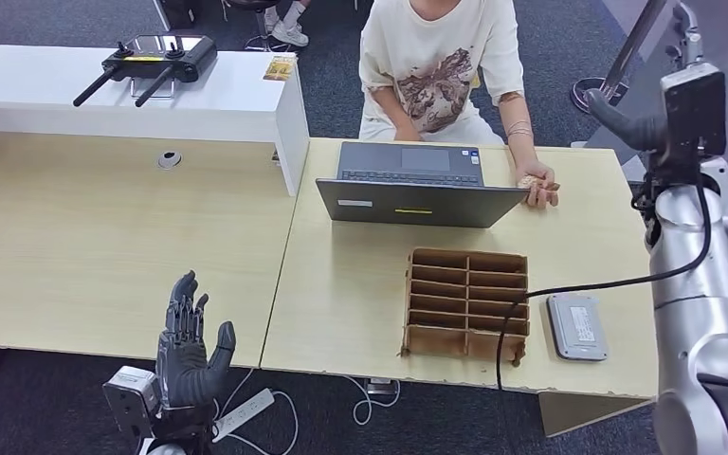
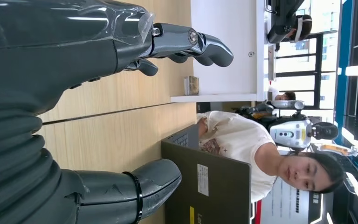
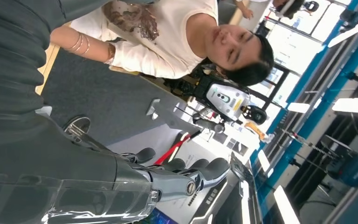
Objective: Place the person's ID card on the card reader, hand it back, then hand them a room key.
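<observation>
A grey card reader (image 1: 576,325) lies flat near the desk's front right, beside a brown wooden compartment box (image 1: 467,301). A person in a white printed shirt (image 1: 436,66) sits behind a dark laptop (image 1: 417,185). Their hand (image 1: 537,188) rests on the desk by the laptop's right corner, curled around something small that I cannot make out. My left hand (image 1: 190,341) (image 2: 51,70) hovers at the desk's front left edge, fingers apart, holding nothing. My right hand (image 1: 626,121) (image 3: 177,175) is raised off the desk's right side, fingers stretched out and empty.
A white raised counter (image 1: 133,95) at the back left carries a black controller (image 1: 156,57) and a small packet (image 1: 281,66). A black cable (image 1: 588,284) runs from my right arm over the box. A power strip (image 1: 242,412) lies on the floor.
</observation>
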You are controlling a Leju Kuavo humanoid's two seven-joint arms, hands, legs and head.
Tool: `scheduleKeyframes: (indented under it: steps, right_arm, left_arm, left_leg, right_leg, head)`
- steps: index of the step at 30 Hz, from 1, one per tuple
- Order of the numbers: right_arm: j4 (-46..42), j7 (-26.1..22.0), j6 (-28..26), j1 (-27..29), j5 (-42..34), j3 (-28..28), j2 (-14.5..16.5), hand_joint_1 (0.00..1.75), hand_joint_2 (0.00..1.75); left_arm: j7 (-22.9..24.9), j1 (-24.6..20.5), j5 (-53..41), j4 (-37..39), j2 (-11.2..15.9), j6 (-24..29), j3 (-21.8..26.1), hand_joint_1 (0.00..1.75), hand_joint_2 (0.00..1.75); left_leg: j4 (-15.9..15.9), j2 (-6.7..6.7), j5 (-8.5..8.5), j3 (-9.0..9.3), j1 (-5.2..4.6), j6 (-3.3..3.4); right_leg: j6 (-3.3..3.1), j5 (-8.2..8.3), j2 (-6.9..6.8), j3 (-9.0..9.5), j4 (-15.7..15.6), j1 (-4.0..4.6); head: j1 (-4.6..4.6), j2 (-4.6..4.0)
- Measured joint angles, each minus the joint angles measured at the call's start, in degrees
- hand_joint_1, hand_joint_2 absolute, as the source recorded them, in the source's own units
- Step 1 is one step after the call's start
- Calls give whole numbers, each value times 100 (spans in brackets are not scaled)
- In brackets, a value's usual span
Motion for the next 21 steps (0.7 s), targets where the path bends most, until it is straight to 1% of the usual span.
scheduleKeyframes:
  steps: [3, 6, 9, 11, 15, 21]
  right_arm:
    - [-731, -34, -123, 606, -362, -48, -282, 0, 175]
    - [-1368, -139, -293, 1281, -536, -192, -550, 0, 175]
    - [-1863, -209, -355, 1877, -704, -380, -748, 0, 175]
    - [-2160, -247, -341, 2275, -856, -569, -858, 0, 175]
    - [-2606, -306, -270, 2961, -985, -985, -976, 0, 175]
    - [-3503, -370, -240, 4160, -703, -1506, -983, 0, 175]
  left_arm:
    - [0, 74, -13, -65, 1, -1, 23, 0, 175]
    - [0, 125, -31, -96, 1, -19, 41, 0, 175]
    - [0, 139, -20, -114, 1, -59, 63, 0, 175]
    - [0, 146, 106, -116, 1, -185, 94, 0, 175]
    - [0, 162, 300, -116, -4, -432, 178, 0, 175]
    - [0, 176, 243, -116, -42, -590, 330, 0, 175]
  left_leg:
    - [0, -8, -4, -2, 0, 2]
    - [-1, -14, -8, -3, 0, 6]
    - [-1, -14, -11, -3, 0, 7]
    - [-1, -18, -11, -4, 0, 8]
    - [-1, -17, -12, -5, 0, 9]
    - [-3, -27, -15, -8, 0, 12]
  right_leg:
    - [3, -3, -7, 2, -3, 0]
    - [7, -6, -11, 6, -4, 0]
    - [7, -6, -11, 5, -5, 0]
    - [10, -8, -14, 5, -6, 0]
    - [13, -11, -14, 5, -6, 0]
    - [19, -20, -19, 6, -6, 0]
  head:
    - [0, 0]
    - [1, 0]
    - [0, 0]
    - [0, 0]
    - [0, 0]
    - [0, 0]
